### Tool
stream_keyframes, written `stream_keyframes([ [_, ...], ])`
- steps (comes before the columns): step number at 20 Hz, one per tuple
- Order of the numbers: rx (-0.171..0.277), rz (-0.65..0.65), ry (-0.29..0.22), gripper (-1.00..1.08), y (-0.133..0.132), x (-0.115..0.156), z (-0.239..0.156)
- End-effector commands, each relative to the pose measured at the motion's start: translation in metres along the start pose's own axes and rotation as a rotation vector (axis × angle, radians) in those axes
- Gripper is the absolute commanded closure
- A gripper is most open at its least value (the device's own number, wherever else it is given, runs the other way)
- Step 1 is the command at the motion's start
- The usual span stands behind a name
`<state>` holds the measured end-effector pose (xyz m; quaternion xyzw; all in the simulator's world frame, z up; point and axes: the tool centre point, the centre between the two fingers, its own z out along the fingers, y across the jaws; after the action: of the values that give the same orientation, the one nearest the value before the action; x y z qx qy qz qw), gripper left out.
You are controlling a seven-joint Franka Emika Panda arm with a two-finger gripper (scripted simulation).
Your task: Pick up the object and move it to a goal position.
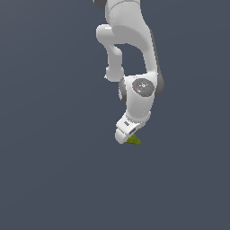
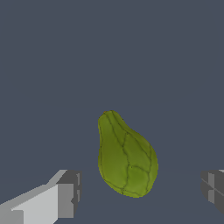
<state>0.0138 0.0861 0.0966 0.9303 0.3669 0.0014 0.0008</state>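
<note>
The object [image 2: 126, 158] is an olive-green, pear-like blob with a tapered end, lying on the dark grey floor. In the wrist view it lies between the two fingertips [image 2: 68, 192], with a gap on each side, touching neither. My gripper [image 2: 141, 192] is open around it. In the exterior view only a small green tip of the object [image 1: 134, 141] shows beside the white gripper [image 1: 126, 136], which hides the rest. The arm reaches down from above.
A plain dark grey floor [image 1: 54, 170] extends all around the object. The white arm's links [image 1: 130, 36] rise above the gripper in the exterior view.
</note>
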Motion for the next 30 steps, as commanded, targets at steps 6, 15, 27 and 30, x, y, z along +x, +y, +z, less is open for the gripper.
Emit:
stream_keyframes([
  [6,0.002,-0.052,-0.002,-0.92,-0.004,0.002,0.006],
  [15,0.003,-0.05,-0.002,-0.92,-0.004,0.002,0.03],
  [27,0.003,-0.052,-0.002,1.08,-0.004,0.002,0.056],
  [30,0.003,-0.052,-0.002,1.08,-0.004,0.002,0.056],
])
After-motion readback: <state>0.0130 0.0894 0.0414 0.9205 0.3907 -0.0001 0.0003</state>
